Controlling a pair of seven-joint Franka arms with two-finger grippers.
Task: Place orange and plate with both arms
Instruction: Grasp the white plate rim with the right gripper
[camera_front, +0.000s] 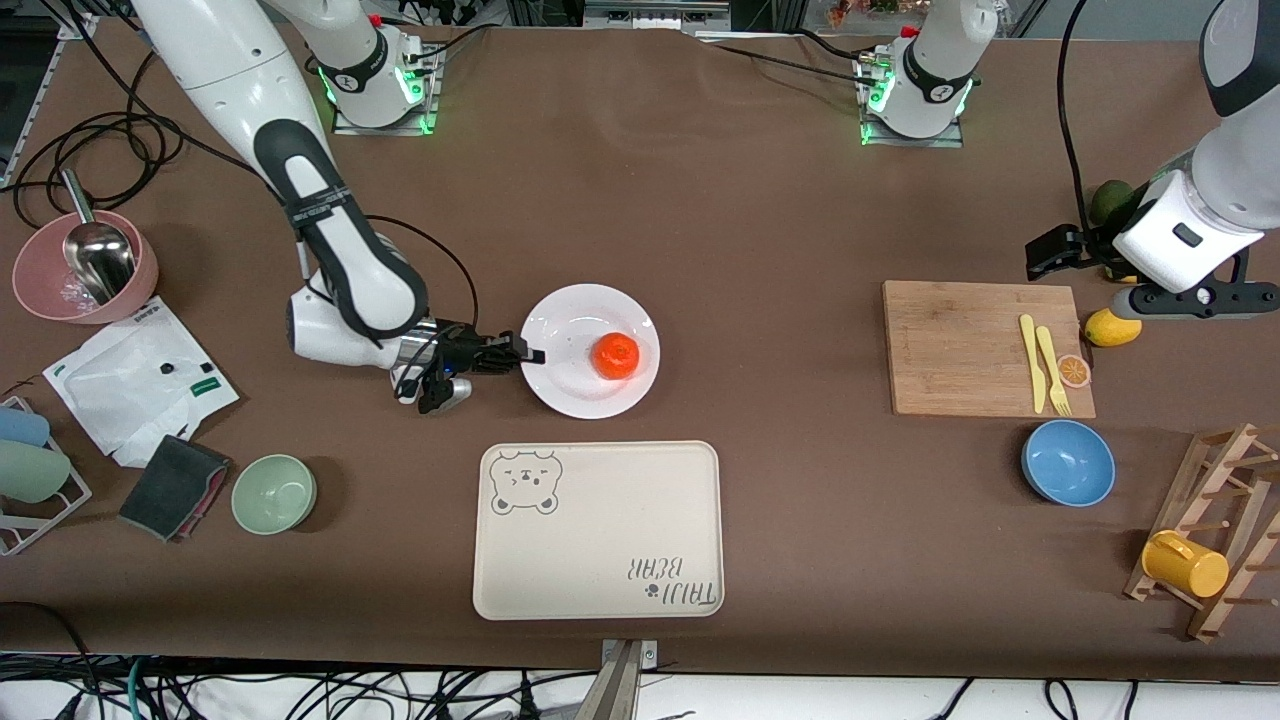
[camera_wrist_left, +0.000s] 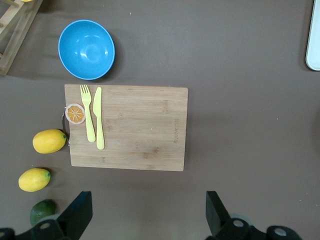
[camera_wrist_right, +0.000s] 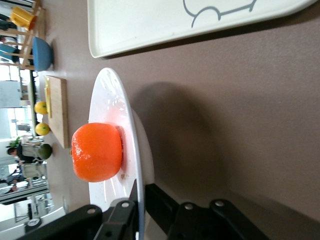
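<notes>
The white plate (camera_front: 575, 320) lies on the brown table, farther from the front camera than the bear tray. The orange (camera_front: 615, 356) sits on it, toward the left arm's side. My right gripper (camera_front: 528, 355) is low at the plate's rim on the right arm's side and is shut on that rim. The right wrist view shows the rim (camera_wrist_right: 107, 100) pinched between the fingers of the right gripper (camera_wrist_right: 141, 195), with the orange (camera_wrist_right: 96, 151) just past them. My left gripper (camera_front: 1195, 300) waits open and empty, high over the table by the cutting board's end; its own view (camera_wrist_left: 148, 200) shows bare table between the fingers.
A beige bear tray (camera_front: 600, 530) lies nearer the front camera than the plate. A cutting board (camera_front: 960, 345) with yellow fork, knife and an orange slice (camera_front: 1074, 371), a blue bowl (camera_front: 1068, 462), a lemon (camera_front: 1112, 327) and a rack with a mug (camera_front: 1185, 563) are at the left arm's end. A green bowl (camera_front: 274, 493) and a pink bowl (camera_front: 40, 285) are at the right arm's end.
</notes>
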